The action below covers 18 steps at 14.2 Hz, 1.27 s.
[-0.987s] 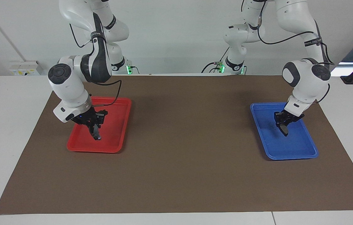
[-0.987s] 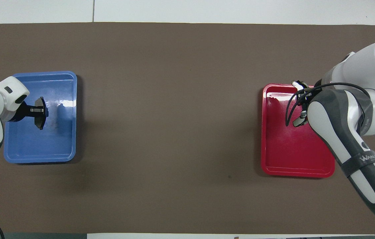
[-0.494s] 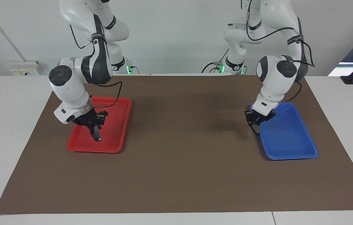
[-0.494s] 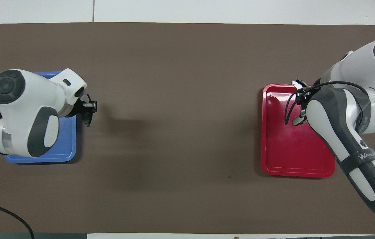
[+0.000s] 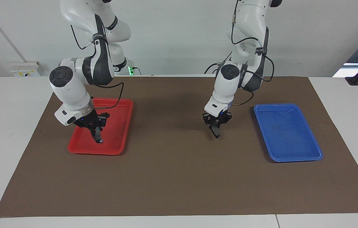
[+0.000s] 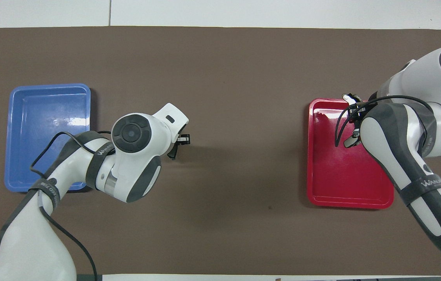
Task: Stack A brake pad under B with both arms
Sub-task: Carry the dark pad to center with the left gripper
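My left gripper (image 5: 216,123) is shut on a black brake pad, B (image 5: 216,131), which hangs edge-on below the fingers over the bare brown mat between the two trays. The left gripper also shows in the overhead view (image 6: 177,143), with the pad's (image 6: 172,153) dark edge just under it. My right gripper (image 5: 95,127) is shut on a small dark grey pad, A (image 5: 97,136), and holds it low over the red tray (image 5: 119,115). In the overhead view the right gripper and its pad show in part over the red tray.
The blue tray (image 5: 289,136) lies toward the left arm's end of the mat and holds nothing; it also shows in the overhead view (image 6: 45,117). The red tray shows there too (image 6: 345,175). The brown mat (image 5: 172,171) covers the table's middle.
My left gripper has carried its pad out of the blue tray and over the mat toward the table's middle. The right gripper has stayed over the red tray with its pad.
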Tool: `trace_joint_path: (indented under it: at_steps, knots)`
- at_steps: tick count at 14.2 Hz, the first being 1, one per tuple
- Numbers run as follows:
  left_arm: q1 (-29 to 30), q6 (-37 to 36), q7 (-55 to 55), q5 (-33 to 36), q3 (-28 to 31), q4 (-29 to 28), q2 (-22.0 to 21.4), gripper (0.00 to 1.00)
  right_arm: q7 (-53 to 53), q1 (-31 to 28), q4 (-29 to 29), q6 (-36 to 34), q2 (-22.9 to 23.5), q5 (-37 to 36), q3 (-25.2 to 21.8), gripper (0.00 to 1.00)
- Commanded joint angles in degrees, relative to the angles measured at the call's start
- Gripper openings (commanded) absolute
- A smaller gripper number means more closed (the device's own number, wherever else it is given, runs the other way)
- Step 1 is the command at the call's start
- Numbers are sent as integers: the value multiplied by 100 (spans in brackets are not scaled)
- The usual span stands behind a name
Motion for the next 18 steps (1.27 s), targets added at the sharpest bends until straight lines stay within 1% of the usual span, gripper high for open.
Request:
trace_joint_path:
  at_steps: [1,3,8,9,10,11,12,13,14,16,17,18]
  knots:
    - [-304,332,-351,-7,107,298,429,1,-153,-41,125,-73,47,24,21,5]
    - [-444,508,-352,-7,116,317,596,4,-153,-41,125,-73,47,59,21,5]
    - [-629,562,-352,2,107,475,641,5,-153,-33,125,-91,47,85,21,5]
    - [-630,562,-343,2,107,475,641,10,-136,2,142,-99,38,146,21,5]
    - [-630,536,-352,2,107,475,641,19,-118,116,160,-99,38,216,21,6]
    - [-630,501,-361,2,107,475,641,40,-109,160,195,-82,47,226,13,6]
    - [-621,501,-352,2,107,475,641,70,-109,161,221,-90,47,226,13,6]
    - [-603,501,-343,2,116,466,633,95,-109,161,222,-91,47,235,13,6]
    - [-577,483,-326,2,116,457,580,100,-92,169,222,-91,56,235,21,6]
    - [-515,300,-282,2,151,449,396,100,-4,353,387,-143,108,558,13,6]
    - [-463,72,-264,2,186,431,247,100,109,476,545,-195,178,638,13,6]
    - [-271,-174,-203,19,186,422,72,100,276,634,695,-239,231,648,21,6]
